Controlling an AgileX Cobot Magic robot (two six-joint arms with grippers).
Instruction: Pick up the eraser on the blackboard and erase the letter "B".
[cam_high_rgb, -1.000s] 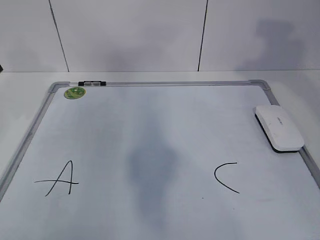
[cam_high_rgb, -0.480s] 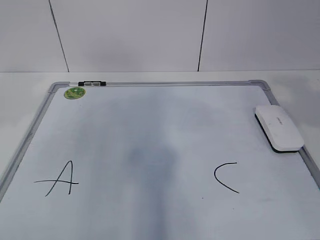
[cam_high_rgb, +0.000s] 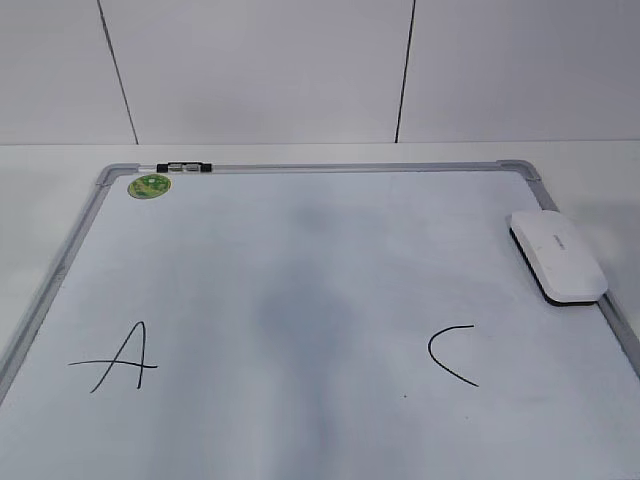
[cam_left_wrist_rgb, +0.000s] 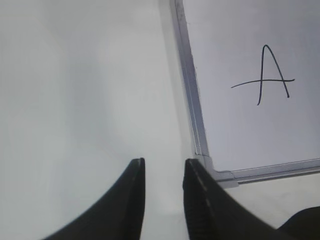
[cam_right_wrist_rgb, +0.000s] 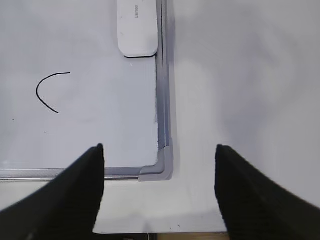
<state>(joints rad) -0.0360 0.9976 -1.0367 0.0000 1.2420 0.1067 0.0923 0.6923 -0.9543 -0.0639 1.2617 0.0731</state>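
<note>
White worktop (cam_high_rgb: 40, 165) and pale panelled wall fill my exterior feed, with the whiteboard (cam_high_rgb: 320, 168) lying flat on the worktop and running off the bottom of the frame. On my screen the eraser (cam_high_rgb: 558, 255) lies on the board at its right edge, near the far right corner, its long side along the grey frame and touching or just overlapping it. I can see an "A" (cam_high_rgb: 118, 357) low on the left and a "C" (cam_high_rgb: 452, 354) low on the right; between them the board shows only a grey smudge (cam_high_rgb: 305, 320), and I can find no "B" in any feed. A green sticker (cam_high_rgb: 149, 185) sits in the far left corner, with a small black-and-white clip (cam_high_rgb: 184, 167) on the frame just beside it. Neither arm shows in the exterior feed. My left wrist camera has the left gripper (cam_left_wrist_rgb: 164, 167) above bare worktop just outside the board's near left corner, jaws nearly together with a narrow gap and holding nothing. My right wrist camera has the right gripper (cam_right_wrist_rgb: 159, 152) above the near right corner, jaws wide apart and empty, with the eraser well ahead along the frame.
</note>
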